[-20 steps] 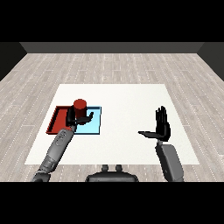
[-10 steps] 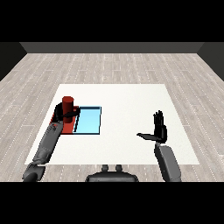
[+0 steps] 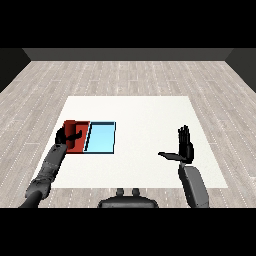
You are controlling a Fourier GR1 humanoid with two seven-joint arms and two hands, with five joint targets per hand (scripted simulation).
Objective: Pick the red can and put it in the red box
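Red can (image 3: 76, 134) is sitting over the red tray (image 3: 75, 147), and my left hand (image 3: 65, 135) is curling around it from the left side, fingers wrapped about its body. I am holding it this way because the tray is where the can belongs, so the hand is keeping it upright above the tray floor; I cannot tell whether its base is touching the tray or hanging just above it, since the red of the can is blending into the red of the tray. Just beside the red tray, touching its right edge, the light blue tray (image 3: 101, 138) is lying with nothing in it that I can see. My left forearm is reaching in from the lower left corner across the white table (image 3: 145, 120). My right hand (image 3: 184, 148) is resting well apart on the right side of the table, fingers straight and pointing up, thumb sticking out to the left, holding nothing; I judge it is staying out of the way. The task is looking nearly finished: what is left is letting go.
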